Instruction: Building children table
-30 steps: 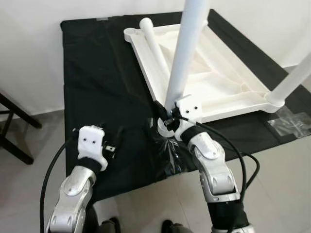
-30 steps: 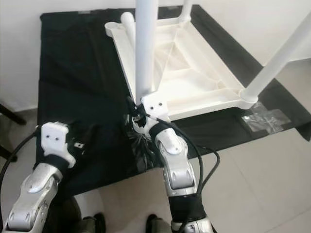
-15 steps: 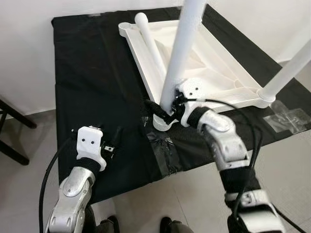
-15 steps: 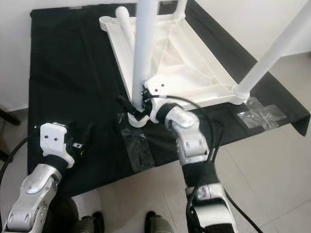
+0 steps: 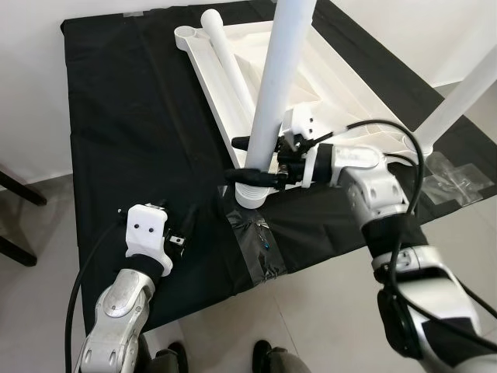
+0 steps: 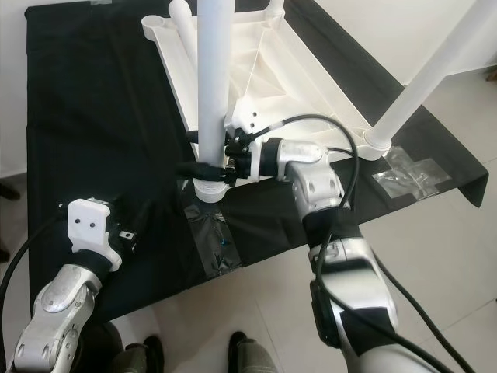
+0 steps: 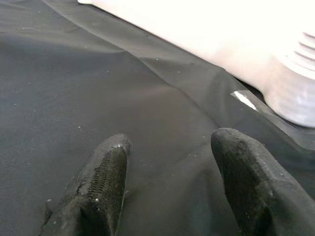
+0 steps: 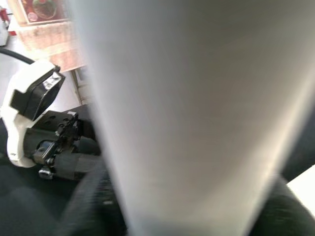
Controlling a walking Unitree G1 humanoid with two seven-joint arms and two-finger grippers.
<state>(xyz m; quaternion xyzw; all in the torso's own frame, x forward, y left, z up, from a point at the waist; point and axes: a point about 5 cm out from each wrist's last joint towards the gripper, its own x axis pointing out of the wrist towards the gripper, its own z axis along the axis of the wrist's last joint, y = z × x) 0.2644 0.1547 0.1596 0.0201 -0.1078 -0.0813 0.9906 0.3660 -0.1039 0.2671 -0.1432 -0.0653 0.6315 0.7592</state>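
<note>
Lying upside down on a black cloth (image 5: 147,116), a white tabletop (image 5: 342,101), with the cloth spreading over a table on pale tiled floor (image 5: 326,311) against a white wall (image 5: 31,78). Standing up from the near corner of the tabletop, a white leg (image 5: 272,101); rising from the corner off to the right of it, a second leg (image 5: 458,101); lying flat along the far-left edge, a third leg (image 5: 229,62). Clamping across the base of the near leg, the right gripper (image 5: 250,162), black fingers (image 5: 247,142) closing on either side of the tube just above its ribbed collar. Hovering over bare cloth well to the near left of that leg, the left gripper (image 7: 172,162), fingers spread apart and holding nothing. Resting on the cloth just in front of the near leg, clear tape; lying beyond the right-hand corner, more clear tape (image 5: 458,183). Showing at the far left edge, a dark furniture frame (image 5: 12,202).
</note>
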